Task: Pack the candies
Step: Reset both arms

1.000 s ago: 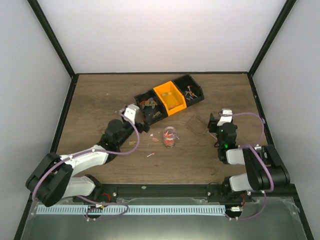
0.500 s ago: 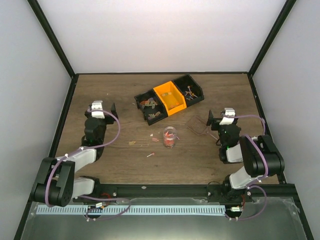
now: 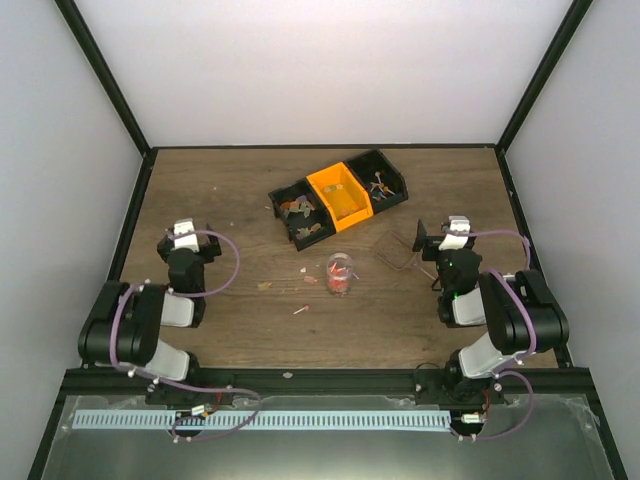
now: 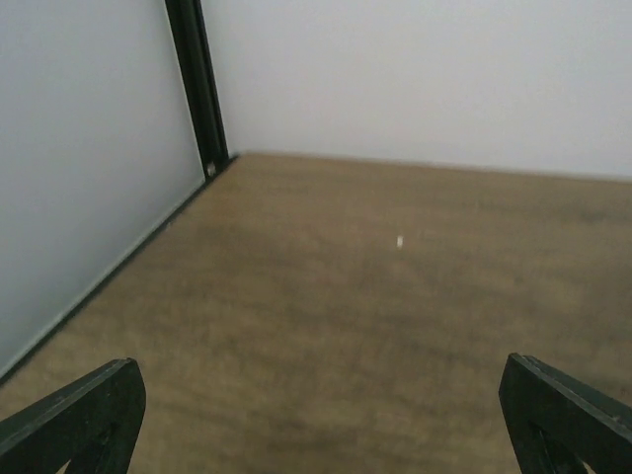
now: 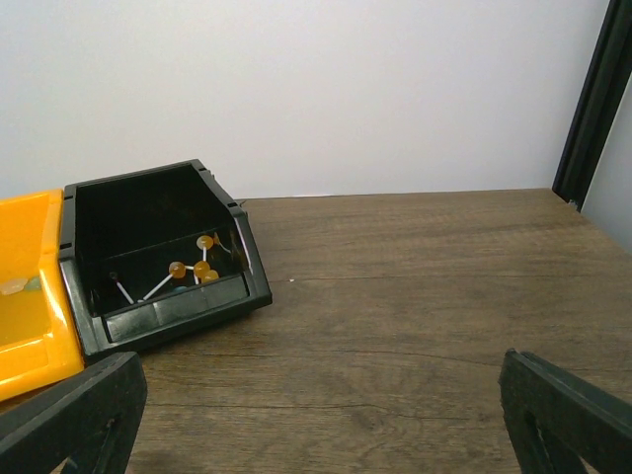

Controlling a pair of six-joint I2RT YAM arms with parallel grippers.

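A small clear cup stands mid-table with red candies inside. A few loose candies lie on the wood to its left. More candies fill the left black bin, and lollipop-like sweets lie in the right black bin. My left gripper is folded back at the table's left side, open over bare wood. My right gripper is at the right side, open and empty, beside the clear lid.
An orange bin sits between the two black bins at the back centre. The black frame post and white wall stand close on the left. Another frame post stands at the far right.
My left arm has drawn back from the left black bin to the table's near left side. The right gripper's jaws have spread wider; that arm has barely shifted.
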